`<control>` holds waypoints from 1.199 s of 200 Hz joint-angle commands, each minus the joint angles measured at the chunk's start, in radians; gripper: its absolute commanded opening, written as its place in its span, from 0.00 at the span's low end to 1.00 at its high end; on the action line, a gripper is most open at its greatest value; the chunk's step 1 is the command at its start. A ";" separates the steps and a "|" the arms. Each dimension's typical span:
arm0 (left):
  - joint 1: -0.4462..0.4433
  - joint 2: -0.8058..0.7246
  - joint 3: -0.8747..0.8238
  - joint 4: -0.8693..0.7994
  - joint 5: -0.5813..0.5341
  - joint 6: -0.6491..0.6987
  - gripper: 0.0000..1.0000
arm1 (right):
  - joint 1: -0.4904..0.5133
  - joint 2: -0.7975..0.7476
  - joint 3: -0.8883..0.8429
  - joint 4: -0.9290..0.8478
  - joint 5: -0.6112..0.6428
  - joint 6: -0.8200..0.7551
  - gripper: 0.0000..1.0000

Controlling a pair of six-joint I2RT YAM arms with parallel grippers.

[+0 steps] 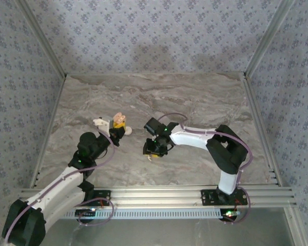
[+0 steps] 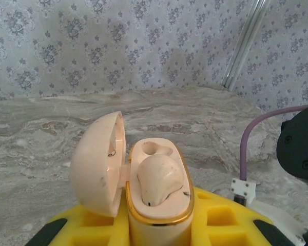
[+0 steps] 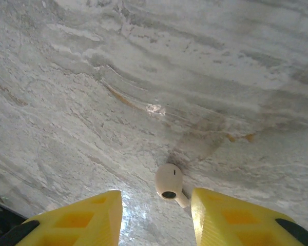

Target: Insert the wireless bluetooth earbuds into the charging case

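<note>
From above, the left gripper (image 1: 119, 127) holds the small cream-peach plastic charging case (image 1: 119, 119) left of centre over the grey marbled worktop (image 1: 205, 97). Left wrist: jaws clamped on its base, lid open, one glossy white earbud (image 2: 158, 183) seated. Right wrist: the second tiny white earbud (image 3: 169, 183) lies between the right gripper's (image 3: 156, 218) parted fingers — light, slippery, likely best pinched across its bulb.

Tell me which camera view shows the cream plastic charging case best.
Left wrist view: the cream plastic charging case is close and open, one white earbud seated inside. In the top external view it is a tiny peach spot.
</note>
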 commanded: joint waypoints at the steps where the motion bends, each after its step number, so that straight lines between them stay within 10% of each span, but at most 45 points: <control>1: 0.008 -0.014 -0.003 0.003 0.002 0.006 0.12 | 0.005 0.006 0.086 -0.175 0.063 -0.070 0.42; 82: 0.011 -0.031 -0.001 -0.014 0.001 0.011 0.12 | 0.044 0.181 0.378 -0.491 0.162 -0.373 0.40; 240: 0.013 -0.039 0.003 -0.024 0.003 0.015 0.12 | 0.067 0.281 0.411 -0.468 0.092 -0.405 0.34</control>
